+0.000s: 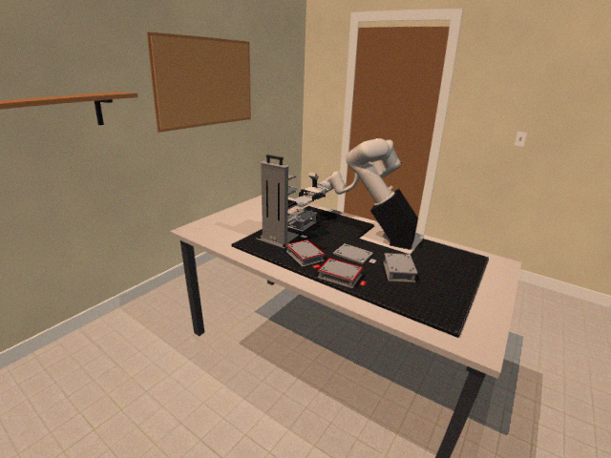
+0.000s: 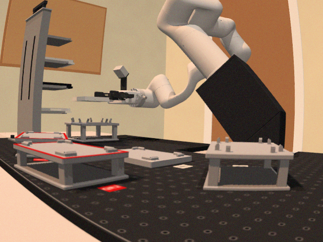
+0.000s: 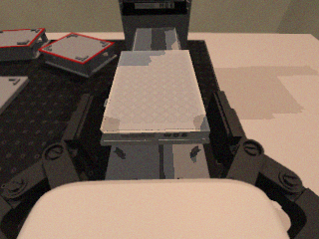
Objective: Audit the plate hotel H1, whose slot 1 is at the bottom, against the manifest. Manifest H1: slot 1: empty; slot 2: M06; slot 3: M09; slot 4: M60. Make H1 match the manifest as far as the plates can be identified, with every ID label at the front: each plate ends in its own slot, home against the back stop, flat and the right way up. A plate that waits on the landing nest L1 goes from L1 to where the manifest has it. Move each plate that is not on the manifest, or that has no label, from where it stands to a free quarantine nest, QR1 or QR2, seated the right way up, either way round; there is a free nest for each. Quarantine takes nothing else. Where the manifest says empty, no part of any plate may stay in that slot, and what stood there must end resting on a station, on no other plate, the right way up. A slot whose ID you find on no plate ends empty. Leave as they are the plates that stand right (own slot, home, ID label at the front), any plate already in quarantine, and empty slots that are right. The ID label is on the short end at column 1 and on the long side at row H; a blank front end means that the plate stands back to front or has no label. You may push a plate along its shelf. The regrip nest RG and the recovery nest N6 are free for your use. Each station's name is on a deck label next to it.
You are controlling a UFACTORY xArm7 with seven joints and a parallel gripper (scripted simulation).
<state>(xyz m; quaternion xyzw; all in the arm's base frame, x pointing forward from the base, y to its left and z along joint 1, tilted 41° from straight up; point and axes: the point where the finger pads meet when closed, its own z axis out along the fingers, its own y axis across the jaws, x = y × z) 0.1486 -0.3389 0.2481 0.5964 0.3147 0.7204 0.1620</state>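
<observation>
My gripper (image 2: 104,96) (image 3: 154,106) (image 1: 309,192) is shut on a white plate (image 2: 88,99) (image 3: 155,85) (image 1: 299,199), gripping its long sides. It holds the plate level in the air, in front of the plate hotel H1 (image 2: 29,78) (image 1: 273,201) (image 3: 155,12), between the heights of its two lower shelves. The plate's near short end carries a small dark label (image 3: 174,134), facing the wrist. A dark plate (image 2: 56,84) lies on the second shelf from the bottom. A light plate lies on the third shelf, and the top shelf looks bare. A raised nest (image 2: 91,125) (image 3: 135,166) stands below the held plate.
Two red-rimmed nests (image 2: 67,153) (image 2: 39,135) (image 1: 340,270) (image 1: 305,250) (image 3: 75,50) stand near the hotel, with nothing on them. A low flat nest (image 2: 156,155) (image 1: 352,253) and a raised nest (image 2: 248,152) (image 1: 399,266) stand further right. The arm's black base (image 2: 242,109) is behind them.
</observation>
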